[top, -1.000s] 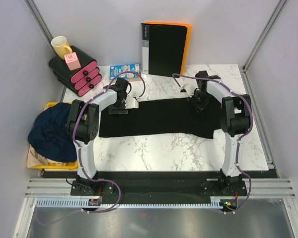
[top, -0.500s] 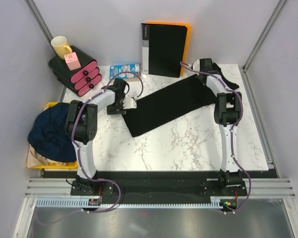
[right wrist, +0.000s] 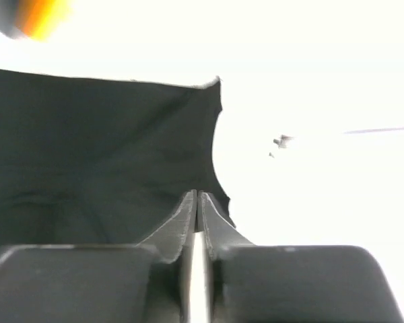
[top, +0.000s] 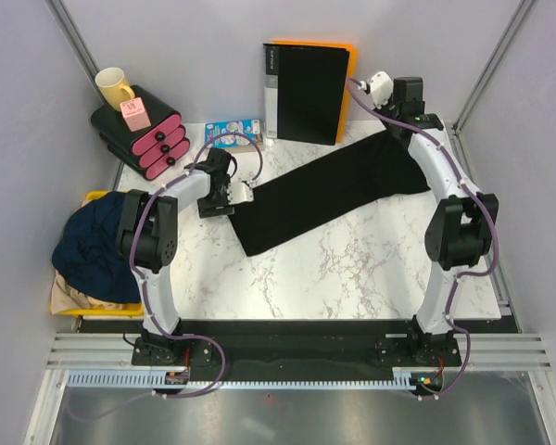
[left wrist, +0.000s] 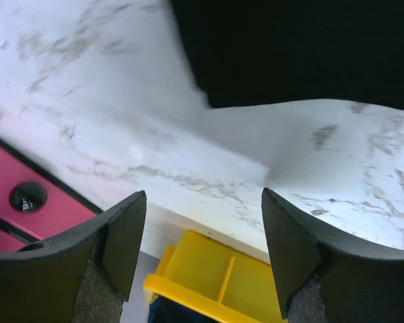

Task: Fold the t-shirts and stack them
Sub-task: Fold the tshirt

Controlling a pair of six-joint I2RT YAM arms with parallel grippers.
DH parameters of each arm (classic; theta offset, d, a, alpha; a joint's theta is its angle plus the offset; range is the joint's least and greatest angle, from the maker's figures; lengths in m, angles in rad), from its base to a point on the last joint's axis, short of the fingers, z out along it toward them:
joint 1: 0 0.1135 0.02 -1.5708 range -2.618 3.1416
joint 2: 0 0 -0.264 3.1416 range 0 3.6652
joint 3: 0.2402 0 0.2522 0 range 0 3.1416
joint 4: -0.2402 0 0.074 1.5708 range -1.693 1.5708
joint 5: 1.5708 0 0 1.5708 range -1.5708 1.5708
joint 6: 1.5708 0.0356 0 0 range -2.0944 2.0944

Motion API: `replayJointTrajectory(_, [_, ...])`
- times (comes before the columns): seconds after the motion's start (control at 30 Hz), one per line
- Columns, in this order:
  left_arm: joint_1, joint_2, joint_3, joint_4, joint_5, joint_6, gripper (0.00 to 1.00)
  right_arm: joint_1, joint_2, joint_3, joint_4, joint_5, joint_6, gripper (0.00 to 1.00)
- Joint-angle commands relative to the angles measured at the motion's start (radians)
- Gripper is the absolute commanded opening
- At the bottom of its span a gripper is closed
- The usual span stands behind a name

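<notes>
Black t-shirt (top: 324,190): long folded band, lying diagonally across the bench (top: 352,269) to the far-right corner. Navy t-shirt (top: 93,246): crumpled heap beyond the left edge, atop tan t-shirt (top: 69,295).

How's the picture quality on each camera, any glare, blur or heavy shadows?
Right wrist: background blown out to white around the black shirt, with an orange smear out of focus at top left. Left wrist: left gripper soft-edged, table veins readable, a soft shadow beside the shirt. Top external: evenly lit and sharp.
</notes>
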Motion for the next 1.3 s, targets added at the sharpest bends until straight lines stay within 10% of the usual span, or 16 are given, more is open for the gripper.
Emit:
replayJointTrajectory(0.0, [0.057,-0.045,0.13,0.106,0.031,-0.249,0.73,0.073,0.028,-0.008,-0.229,-0.274,0.009,0.0])
replayJointTrajectory(0.2, [0.164,-0.103,0.16,0.151,0.08,-0.48,0.7,0.226,0.128,-0.042,-0.238,-0.365,0.043,0.0])
replayJointTrajectory(0.73, [0.206,-0.288,-0.027,0.246,0.129,-0.492,0.74,0.444,0.322,0.053,-0.232,-0.397,0.101,0.0])
replayJointTrajectory(1.27, [0.184,-0.337,-0.043,0.247,0.272,-0.274,0.74,0.449,-0.121,-0.562,-0.309,-0.35,0.06,0.0])
